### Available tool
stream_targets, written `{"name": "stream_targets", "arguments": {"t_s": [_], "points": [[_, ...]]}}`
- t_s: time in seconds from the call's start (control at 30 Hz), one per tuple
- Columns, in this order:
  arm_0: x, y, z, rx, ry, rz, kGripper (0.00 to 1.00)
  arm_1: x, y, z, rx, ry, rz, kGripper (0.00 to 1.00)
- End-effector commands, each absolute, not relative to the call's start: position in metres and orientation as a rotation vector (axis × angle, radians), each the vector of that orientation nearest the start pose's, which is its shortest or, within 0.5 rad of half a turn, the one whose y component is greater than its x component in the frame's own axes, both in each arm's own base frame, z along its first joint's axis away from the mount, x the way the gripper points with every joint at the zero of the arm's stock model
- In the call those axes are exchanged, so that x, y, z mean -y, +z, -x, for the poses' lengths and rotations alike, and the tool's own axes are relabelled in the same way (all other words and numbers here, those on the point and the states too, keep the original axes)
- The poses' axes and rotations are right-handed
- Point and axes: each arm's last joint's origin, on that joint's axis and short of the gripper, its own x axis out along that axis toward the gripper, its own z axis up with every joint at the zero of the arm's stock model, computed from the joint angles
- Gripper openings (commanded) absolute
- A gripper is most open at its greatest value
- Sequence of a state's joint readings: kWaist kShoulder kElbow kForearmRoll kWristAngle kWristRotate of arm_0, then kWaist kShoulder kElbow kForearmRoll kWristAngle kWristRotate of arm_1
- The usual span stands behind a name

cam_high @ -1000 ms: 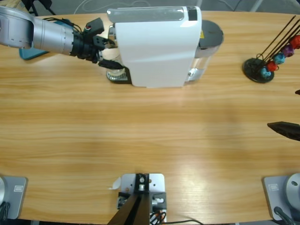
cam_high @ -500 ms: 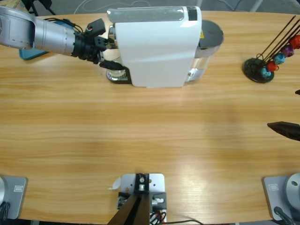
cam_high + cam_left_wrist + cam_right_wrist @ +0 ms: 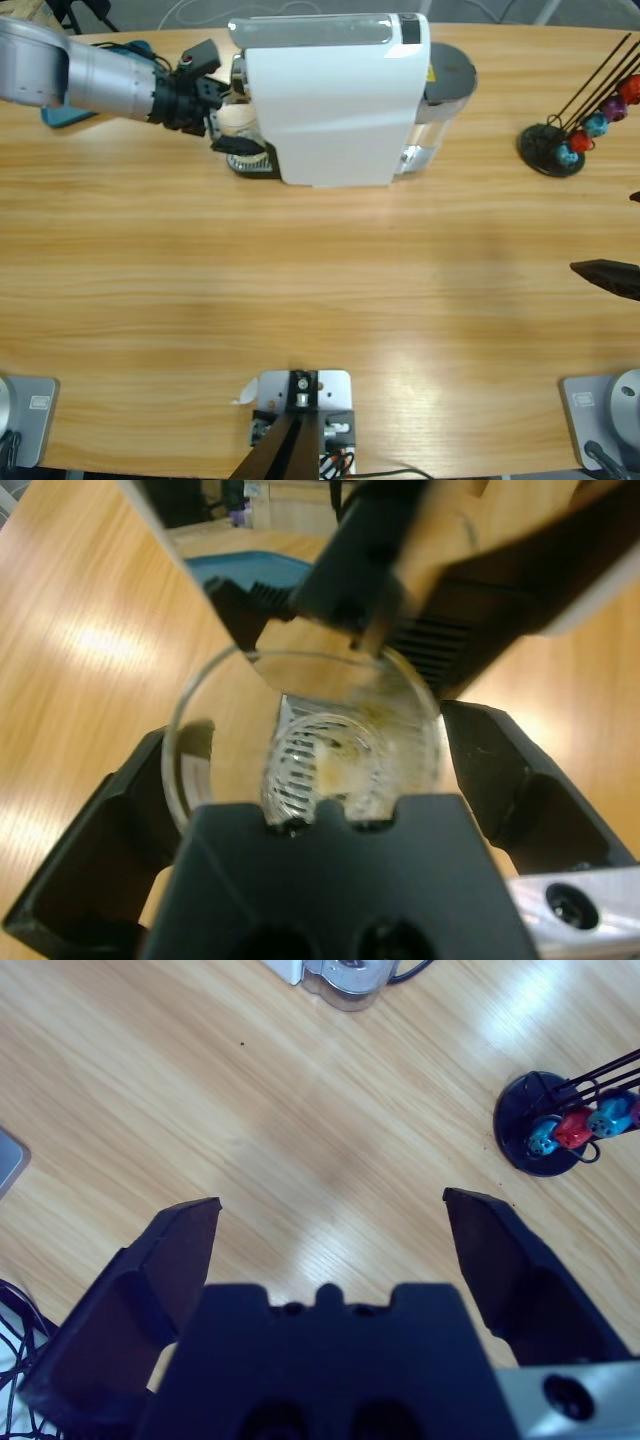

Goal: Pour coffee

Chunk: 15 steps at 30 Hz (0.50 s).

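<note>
My left gripper [image 3: 305, 780] opens its 2 jaws around the glass under the spout [image 3: 365, 560] of the white coffee machine [image 3: 335, 100]. As 1 s ago, the glass still sits on the drip tray [image 3: 250, 162], so carrying has yet to begin. The glass is empty, the drip tray showing through its bottom; my right gripper [image 3: 330, 1250] hangs spread and empty above the table [image 3: 250, 1130].

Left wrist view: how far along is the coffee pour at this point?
Done: the glass stands empty under the white coffee machine. In hand: the left gripper is opening around the glass at the drip tray. Left: filling it, carrying it out and pouring. The right gripper hangs open, idle, near the capsule stand.
</note>
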<state>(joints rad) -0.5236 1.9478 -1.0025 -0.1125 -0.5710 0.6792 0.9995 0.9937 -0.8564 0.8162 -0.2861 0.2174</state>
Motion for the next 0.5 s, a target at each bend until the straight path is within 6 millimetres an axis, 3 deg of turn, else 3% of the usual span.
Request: {"name": "stream_targets", "arguments": {"t_s": [0.03, 0.23, 0.3, 0.43, 0.5], "points": [[0.173, 0.235, -0.275, -0.459, -1.241, -0.498, 1.000, -0.076, 0.329, -0.065, -0.832, 0.565, 0.405, 1.000], [0.146, 0.253, -0.249, -0.465, -1.130, -0.488, 1.000, -0.070, 0.332, -0.061, -0.802, 0.568, 0.377, 1.000], [0.138, 0.256, -0.239, -0.498, -1.053, -0.474, 1.000, -0.073, 0.343, -0.064, -0.774, 0.563, 0.355, 1.000], [0.117, 0.262, -0.209, -0.635, -0.889, -0.428, 1.000, -0.107, 0.366, -0.095, -0.785, 0.515, 0.342, 1.000], [0.107, 0.270, -0.187, -0.649, -0.832, -0.433, 1.000, -0.112, 0.380, -0.117, -0.806, 0.444, 0.318, 1.000]]}}
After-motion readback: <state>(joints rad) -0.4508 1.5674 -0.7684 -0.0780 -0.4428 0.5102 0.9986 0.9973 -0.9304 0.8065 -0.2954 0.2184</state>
